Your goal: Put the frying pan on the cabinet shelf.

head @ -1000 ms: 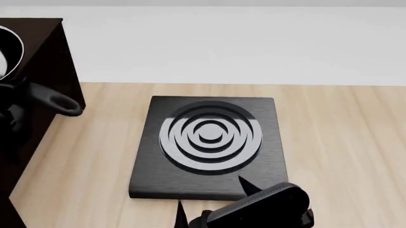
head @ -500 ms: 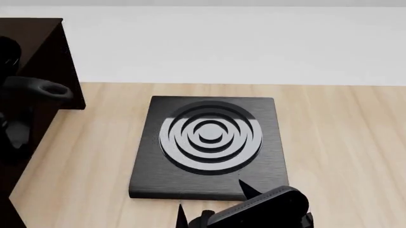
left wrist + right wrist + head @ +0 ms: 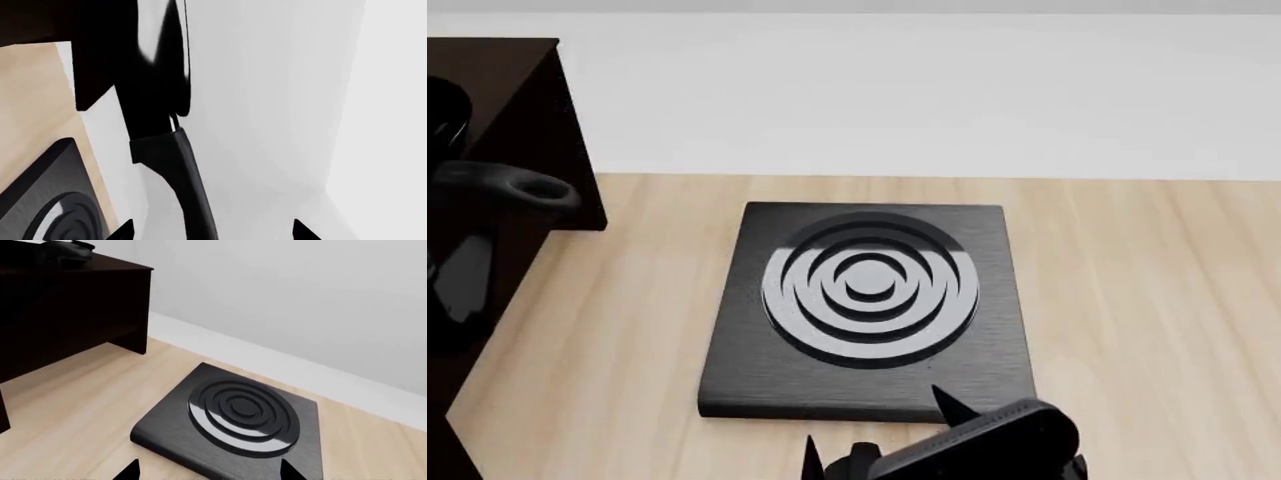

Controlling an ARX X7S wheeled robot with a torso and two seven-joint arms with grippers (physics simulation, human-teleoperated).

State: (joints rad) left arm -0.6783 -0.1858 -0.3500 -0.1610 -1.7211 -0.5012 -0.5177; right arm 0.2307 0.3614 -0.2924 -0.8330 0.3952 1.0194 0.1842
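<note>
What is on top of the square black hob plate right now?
Nothing rests on the hob plate: its concentric rings show whole in the head and right wrist views. The frying pan is off at the dark cabinet; only its looped handle shows clearly.

No text, label or number seems readable on anything in view.

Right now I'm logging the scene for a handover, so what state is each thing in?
frying pan: lifted off the tabletop at the cabinet, handle pointing out toward the hob plate.
left gripper: fingertips spread either side of the pan handle; grip not visible.
right gripper: open, holding nothing, hovering near the hob plate's front edge.
hob plate: flat on the tabletop, nothing on it.
cabinet: standing on the tabletop.
</note>
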